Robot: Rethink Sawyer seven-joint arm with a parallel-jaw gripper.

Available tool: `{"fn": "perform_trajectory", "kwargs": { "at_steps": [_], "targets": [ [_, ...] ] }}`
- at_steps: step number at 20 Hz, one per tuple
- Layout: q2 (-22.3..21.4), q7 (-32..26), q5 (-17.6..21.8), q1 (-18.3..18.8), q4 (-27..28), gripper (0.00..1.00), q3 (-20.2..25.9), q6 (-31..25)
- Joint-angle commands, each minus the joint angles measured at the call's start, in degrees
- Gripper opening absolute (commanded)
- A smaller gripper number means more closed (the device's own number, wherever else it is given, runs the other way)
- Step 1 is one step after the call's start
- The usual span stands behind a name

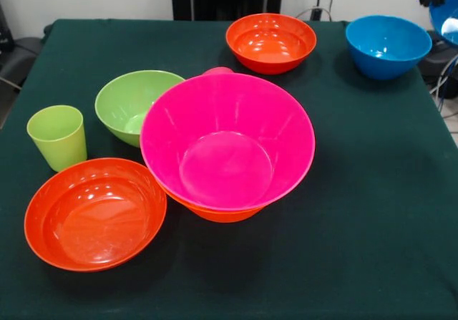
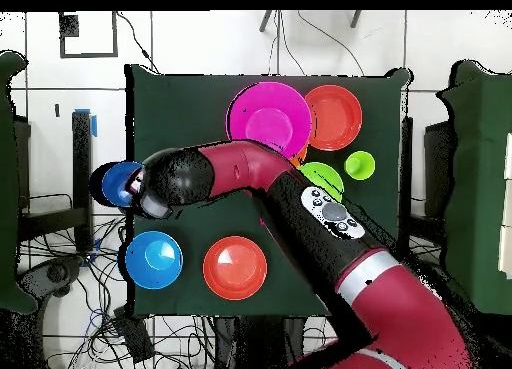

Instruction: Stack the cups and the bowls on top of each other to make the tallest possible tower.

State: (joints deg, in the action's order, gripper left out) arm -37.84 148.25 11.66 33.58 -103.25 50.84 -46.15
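**Small blue bowl carried at the table's edge**

I see the gripper (image 2: 133, 185) off the table's side with the dark blue bowl (image 2: 120, 182); I cannot tell its grip. The tower (image 1: 227, 148), 2 bowls high, sits mid-table. Next move, I judge: swing back and centre it over the pink bowl (image 1: 236, 130).

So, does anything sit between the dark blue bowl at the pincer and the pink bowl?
Nothing visible. The dark blue bowl is by the pincer, past the table's edge; the light blue bowl lies off the line to the pink bowl.
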Motion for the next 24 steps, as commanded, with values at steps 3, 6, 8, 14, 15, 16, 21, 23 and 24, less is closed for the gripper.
{"fn": "perform_trajectory", "kwargs": {
  "at_steps": [3, 6, 8, 14, 15, 16, 21, 23, 24],
  "targets": [
    [-9.7, -14.7, -2.9, 4.1, 2.0, 0.0, 7.2, -17.4],
    [-11.6, -16.7, -2.5, 5.8, 4.1, 0.0, 8.5, -21.3],
    [-12.8, -18.3, -1.5, 7.0, 5.5, 0.0, 9.0, -23.0],
    [-10.3, -25.5, 4.6, 7.2, 14.8, 0.0, 8.6, -30.2],
    [-10.0, -26.5, 5.3, 7.1, 16.6, 0.0, 8.4, -31.7],
    [-9.7, -27.6, 5.9, 7.0, 18.5, 0.0, 8.2, -33.3],
    [-7.4, -33.2, 10.8, 5.9, 26.8, 0.0, 6.5, -34.5],
    [-5.9, -36.1, 12.4, 5.2, 29.6, 0.0, 5.9, -35.8],
    [-4.9, -38.7, 13.4, 5.0, 31.4, 0.0, 5.8, -36.7]
  ]
}}
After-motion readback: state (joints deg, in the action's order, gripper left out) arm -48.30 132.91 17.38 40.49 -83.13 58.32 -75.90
